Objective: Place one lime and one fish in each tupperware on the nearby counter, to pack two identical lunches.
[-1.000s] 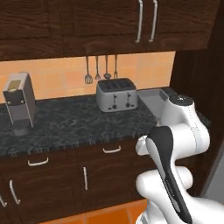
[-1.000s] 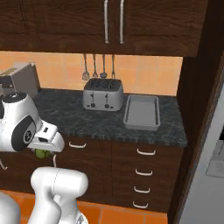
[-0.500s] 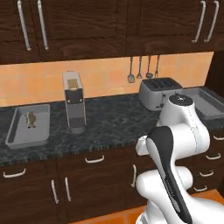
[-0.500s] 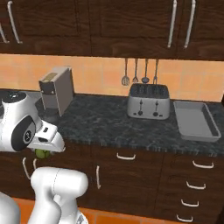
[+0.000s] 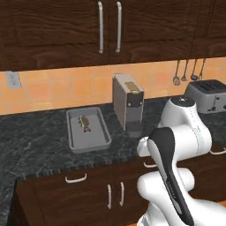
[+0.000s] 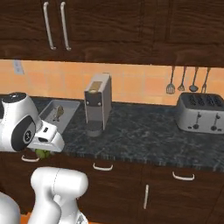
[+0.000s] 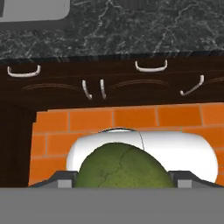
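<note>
Lime [image 7: 120, 168] gripped between fingers [image 7: 61, 180]

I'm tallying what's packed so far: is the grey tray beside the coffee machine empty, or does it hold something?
Not empty: the tupperware holds one fish and no lime; a lime sits in the gripper.

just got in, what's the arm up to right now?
The end effector is carrying a lime, held low in front of the drawers below the counter; the green fruit also peeks out under the wrist in the right base view. On the counter, a tupperware left of the coffee machine already holds a fish but no lime. Likely next step: lift the lime up into that tray.
</note>
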Motion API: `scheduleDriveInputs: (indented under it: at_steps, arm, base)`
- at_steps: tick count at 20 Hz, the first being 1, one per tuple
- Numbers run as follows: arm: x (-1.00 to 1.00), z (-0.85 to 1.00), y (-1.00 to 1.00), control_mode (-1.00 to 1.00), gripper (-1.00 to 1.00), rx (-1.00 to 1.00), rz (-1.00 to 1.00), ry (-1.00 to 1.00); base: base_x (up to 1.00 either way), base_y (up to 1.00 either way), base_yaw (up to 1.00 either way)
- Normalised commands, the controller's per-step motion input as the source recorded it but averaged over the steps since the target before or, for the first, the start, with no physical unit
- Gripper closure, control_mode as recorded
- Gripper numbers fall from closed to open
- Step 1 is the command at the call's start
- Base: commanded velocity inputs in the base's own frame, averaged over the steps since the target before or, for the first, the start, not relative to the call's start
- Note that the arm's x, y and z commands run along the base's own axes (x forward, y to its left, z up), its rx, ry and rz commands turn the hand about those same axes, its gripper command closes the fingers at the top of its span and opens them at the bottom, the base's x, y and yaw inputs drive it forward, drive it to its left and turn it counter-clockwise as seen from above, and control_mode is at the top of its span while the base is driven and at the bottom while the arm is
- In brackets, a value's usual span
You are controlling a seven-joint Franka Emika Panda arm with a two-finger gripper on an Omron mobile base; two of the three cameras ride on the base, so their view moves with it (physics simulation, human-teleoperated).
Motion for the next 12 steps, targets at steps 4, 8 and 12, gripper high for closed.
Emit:
scheduleDriveInputs:
  at_steps: [4,8,12]
  arm:
    - [0.0,0.0,0.0,1.0,1.0,0.0,0.0,0.0]
    - [0.0,0.0,0.0,1.0,1.0,0.0,0.0,0.0]
    - [0.0,0.0,0.0,1.0,1.0,0.0,0.0,0.0]
  base:
    - [0.52,0.99,0.0]
    - [0.55,0.9,0.0]
    - [0.41,0.21,0.0]
